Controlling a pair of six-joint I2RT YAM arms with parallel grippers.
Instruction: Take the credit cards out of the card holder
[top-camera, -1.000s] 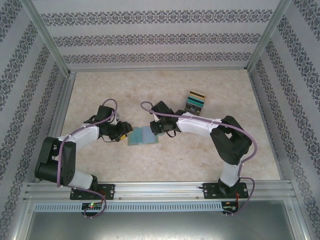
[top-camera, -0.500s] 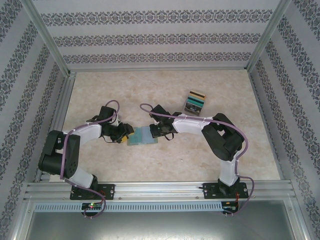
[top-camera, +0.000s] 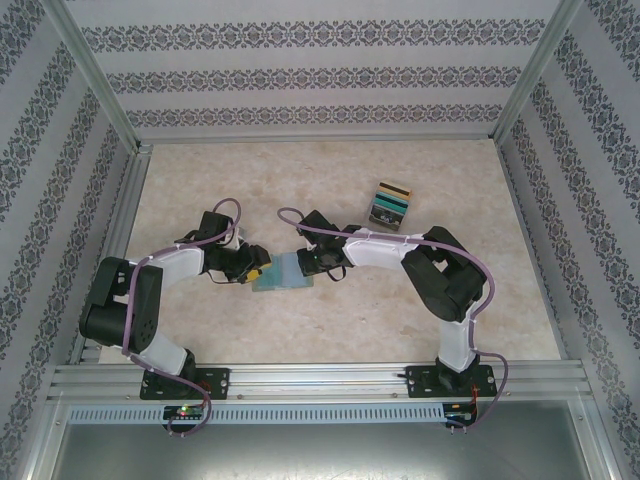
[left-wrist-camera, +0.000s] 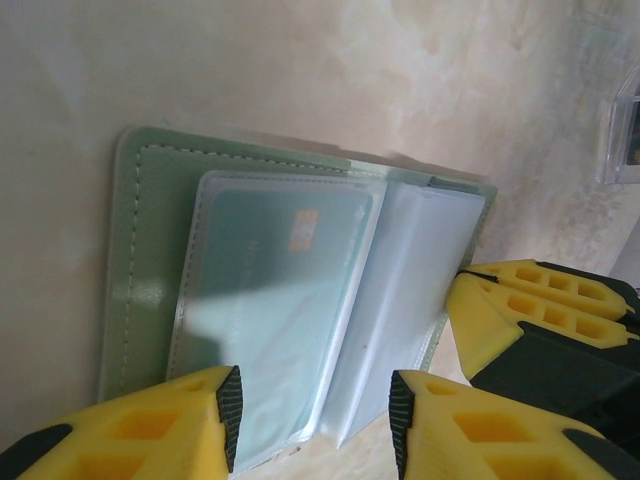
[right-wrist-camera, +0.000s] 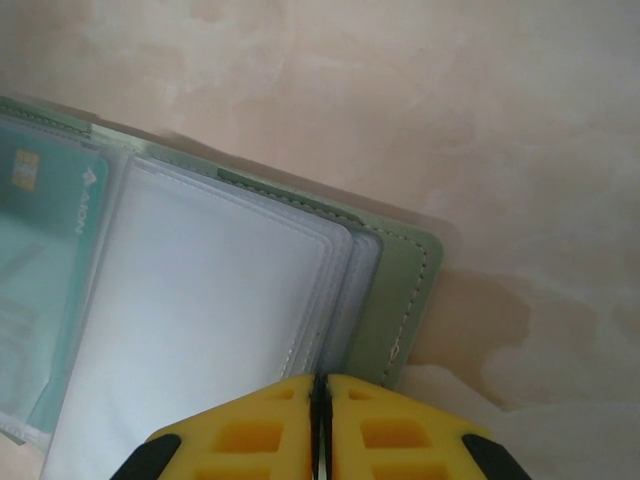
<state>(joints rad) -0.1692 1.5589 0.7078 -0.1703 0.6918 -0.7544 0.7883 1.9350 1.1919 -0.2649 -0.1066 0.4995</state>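
Mid-table, the card holder (top-camera: 287, 271) lies open; its teal card (left-wrist-camera: 270, 300) looks thin, stiff and slick in a floppy sleeve (left-wrist-camera: 400, 290), so grab an edge. The left gripper (left-wrist-camera: 315, 412) gapes, the right gripper (right-wrist-camera: 318, 395) is pinched together.

My left gripper (left-wrist-camera: 315, 425) stands parted over the near edge of the open grey-green soft card holder (left-wrist-camera: 150, 260). A teal plastic card (left-wrist-camera: 270, 270) lies sleeved just ahead, with the closed right gripper (left-wrist-camera: 468, 290) at the holder's right side.
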